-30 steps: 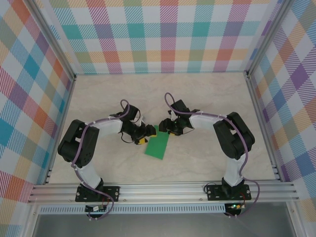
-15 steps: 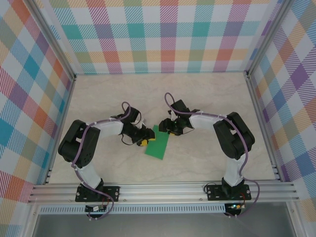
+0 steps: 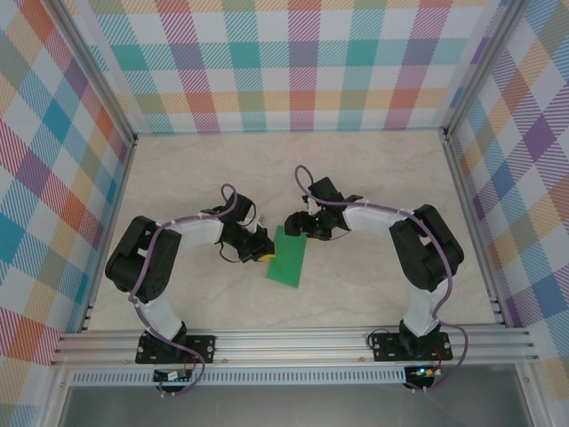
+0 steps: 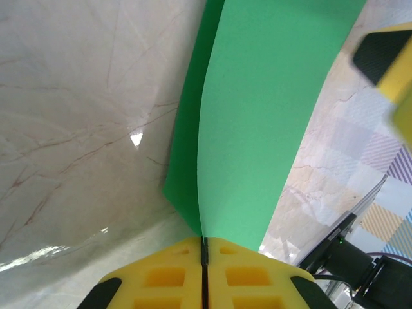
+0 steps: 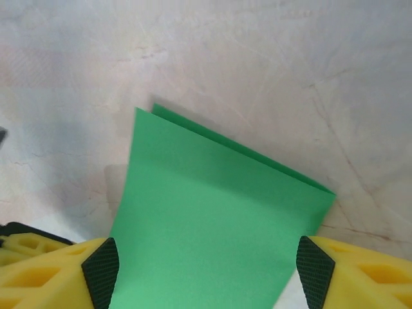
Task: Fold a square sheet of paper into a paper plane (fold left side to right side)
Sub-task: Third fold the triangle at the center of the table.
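The square sheet of paper [image 3: 289,260] is bright green and lies folded in half as a narrow rectangle on the table's middle. My left gripper [image 3: 265,253] is shut on its left edge. In the left wrist view the two layers of the paper [image 4: 257,116] come out of the closed yellow jaws of the left gripper [image 4: 203,248]. My right gripper [image 3: 295,224] stands open at the paper's far end. In the right wrist view its fingertips [image 5: 103,264] sit on either side of the paper [image 5: 212,219]. No dart shape shows.
The pale marble tabletop [image 3: 373,178] is walled by checked panels [image 3: 293,62] on three sides. An aluminium rail [image 3: 293,342] carrying both arm bases runs along the near edge.
The left gripper has slid a little to the right with the paper, and the sheet has shifted right with it. The right gripper has edged slightly left at the far end.
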